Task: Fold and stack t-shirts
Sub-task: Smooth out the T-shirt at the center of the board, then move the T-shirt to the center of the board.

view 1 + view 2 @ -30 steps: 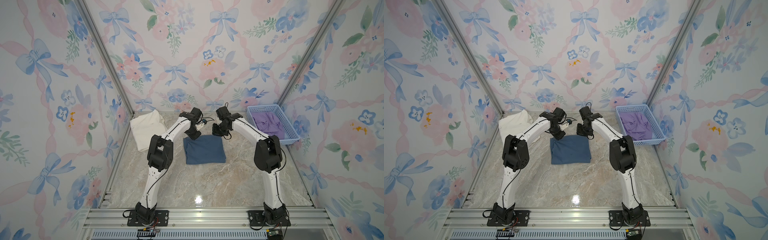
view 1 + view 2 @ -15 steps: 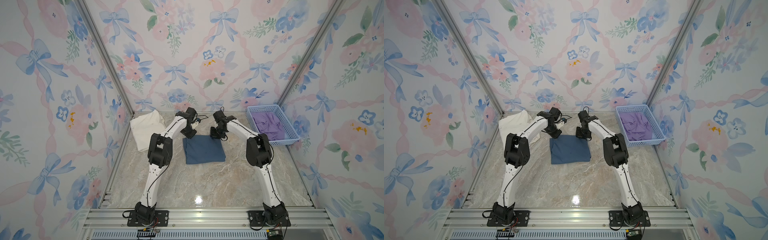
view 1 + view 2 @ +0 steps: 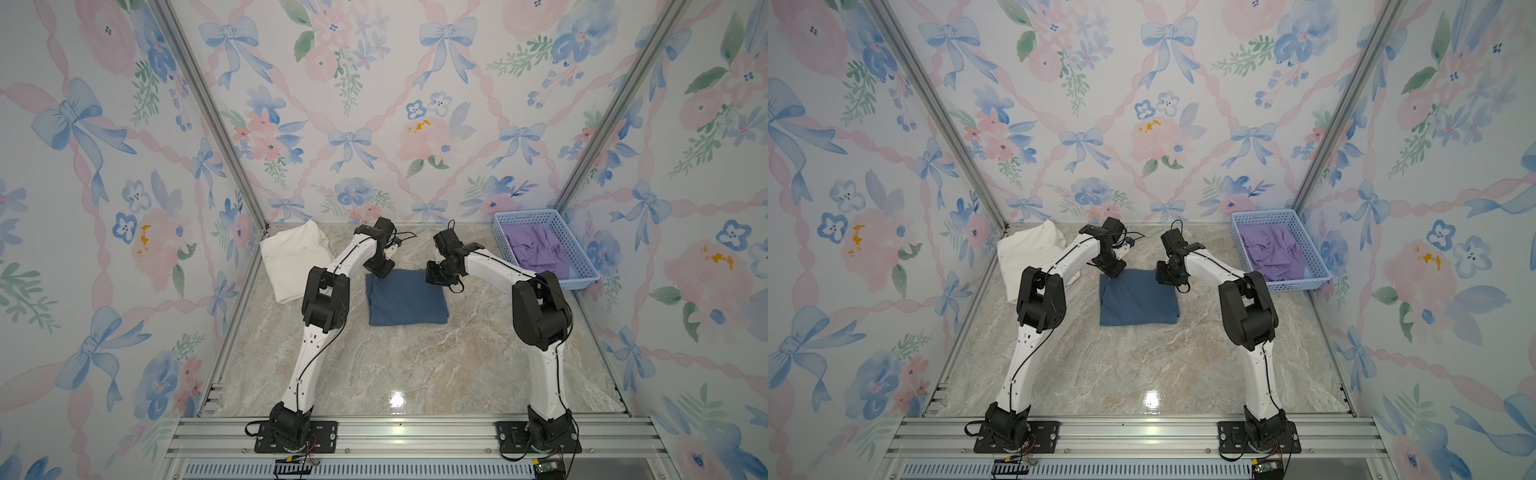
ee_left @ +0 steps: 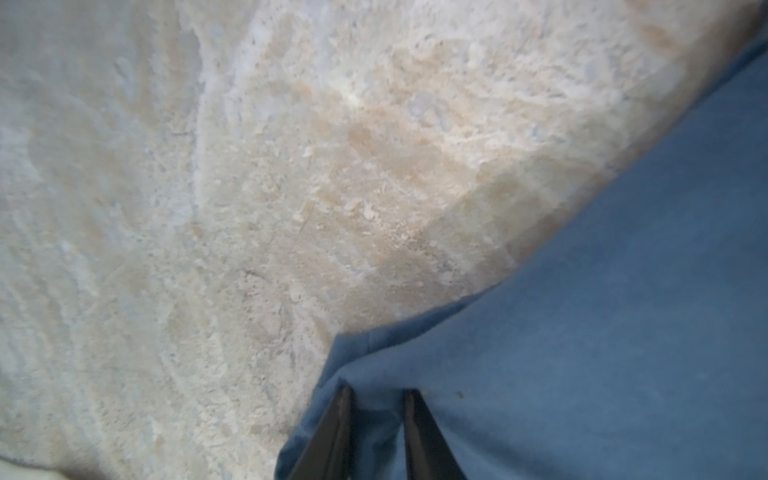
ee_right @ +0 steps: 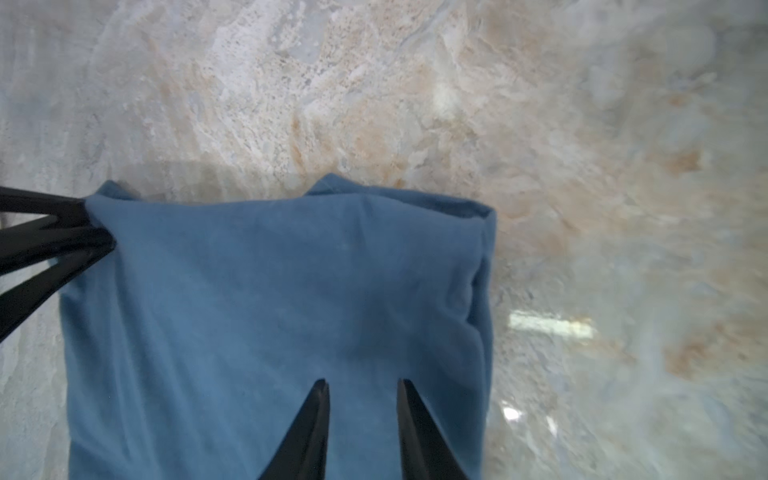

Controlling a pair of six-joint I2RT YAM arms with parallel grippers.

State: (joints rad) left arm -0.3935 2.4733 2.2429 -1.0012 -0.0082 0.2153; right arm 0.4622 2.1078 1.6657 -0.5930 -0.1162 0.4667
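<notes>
Slate-blue and folded into a neat rectangle, the blue t-shirt (image 3: 407, 297) lies flat in the middle of the worktop (image 3: 395, 357). The cream t-shirt (image 3: 291, 262) sits well apart at the far left corner. A basket (image 3: 577, 283) with purple cloth (image 3: 536, 253) stands at the far right.

Over the last second both arms have sunk lower over the shirt's far edge, the left arm (image 3: 328, 291) ending at its far left corner and the right arm (image 3: 536, 307) at its far right. The shirt's outline has barely shifted. The real change is at the right jaws: pinched together a second ago, they have now sprung apart. This probably means the last fold has been laid down and the letting-go has started, one side ahead of the other.

The right wrist view shows the right jaws parted moderately. They hover just over the blue cloth (image 5: 270, 291) with nothing between them, so they hold nothing. The left jaws stand only a narrow gap apart. In the left wrist view the shirt's corner (image 4: 374, 365) fills that gap. The right wrist view shows the cloth drawn up to a small peak where those jaws meet it, so they appear to have that corner pinched.

Once the left side also lets go, this shirt should be ready to be stacked with the cream one.
</notes>
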